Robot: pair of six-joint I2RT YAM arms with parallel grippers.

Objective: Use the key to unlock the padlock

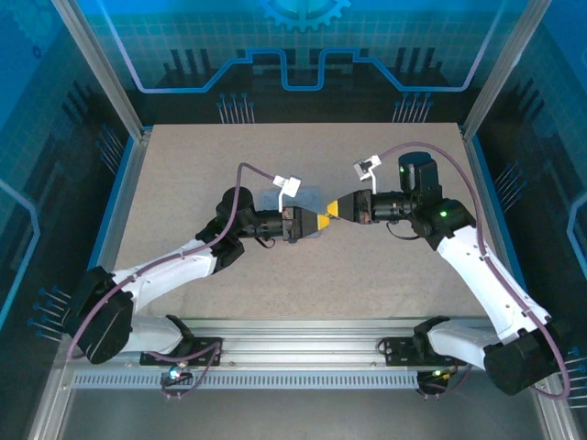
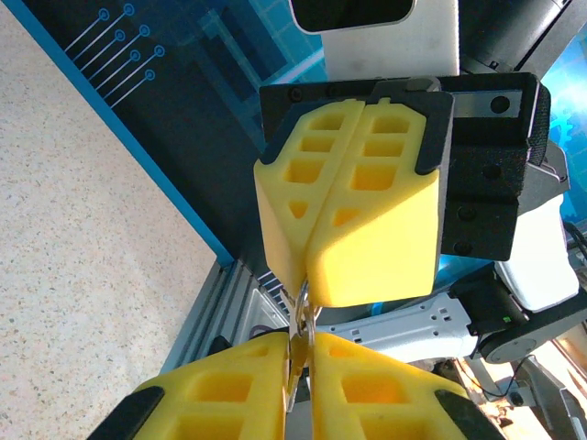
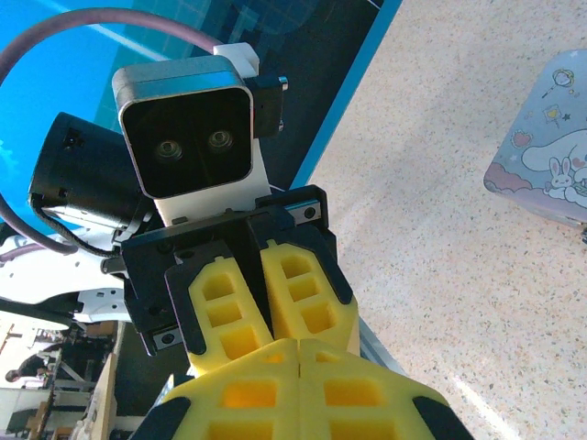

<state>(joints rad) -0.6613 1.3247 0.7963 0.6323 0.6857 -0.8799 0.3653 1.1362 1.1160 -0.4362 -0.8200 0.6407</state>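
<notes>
Left gripper (image 2: 301, 371) nipped narrow on a small metal piece (image 2: 302, 321), can't tell key or padlock, right gripper (image 2: 309, 291) squeezed shut just right of it

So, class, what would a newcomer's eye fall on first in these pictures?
The left gripper and right gripper, both yellow-fingered, meet tip to tip over the middle of the table. Between their tips sits a small metal piece, too cramped to make out clearly. A pale blue cartoon tin lies on the table, at the right of the right wrist view.
</notes>
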